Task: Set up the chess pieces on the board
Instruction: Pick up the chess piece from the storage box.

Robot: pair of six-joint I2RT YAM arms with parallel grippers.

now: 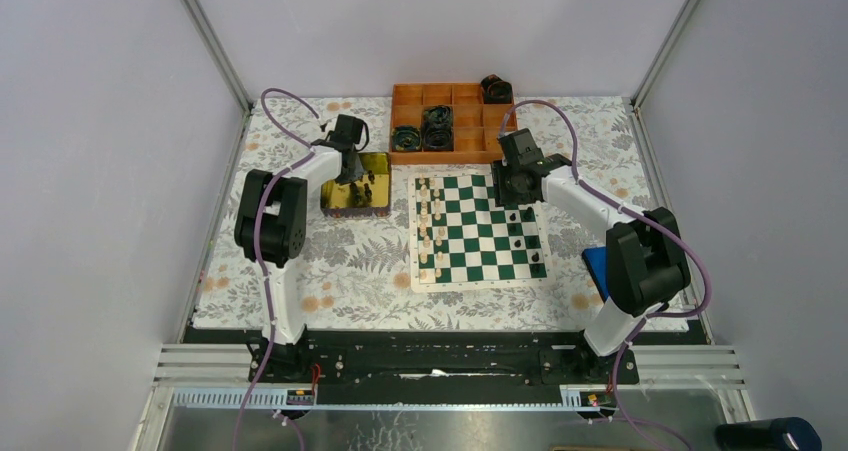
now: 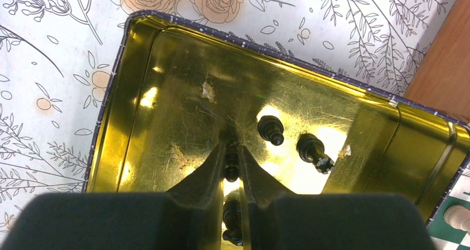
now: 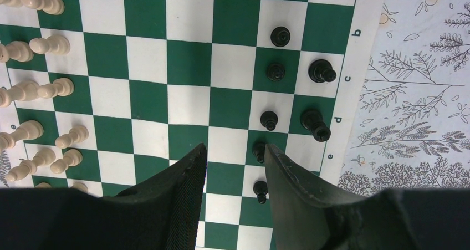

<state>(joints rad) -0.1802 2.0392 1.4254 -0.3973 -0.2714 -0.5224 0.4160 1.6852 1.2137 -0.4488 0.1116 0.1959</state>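
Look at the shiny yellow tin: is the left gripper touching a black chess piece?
Touching. The left wrist view shows the left gripper pinching a black chess piece from both sides, with no gap, inside the tin.

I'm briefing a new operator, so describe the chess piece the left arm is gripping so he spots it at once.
Left of the green-and-white board sits a shiny gold tin with a dark rim. Inside it, the black piece you want is the one pinched in the left gripper. The two loose black pieces beside it lie untouched on the tin's floor.
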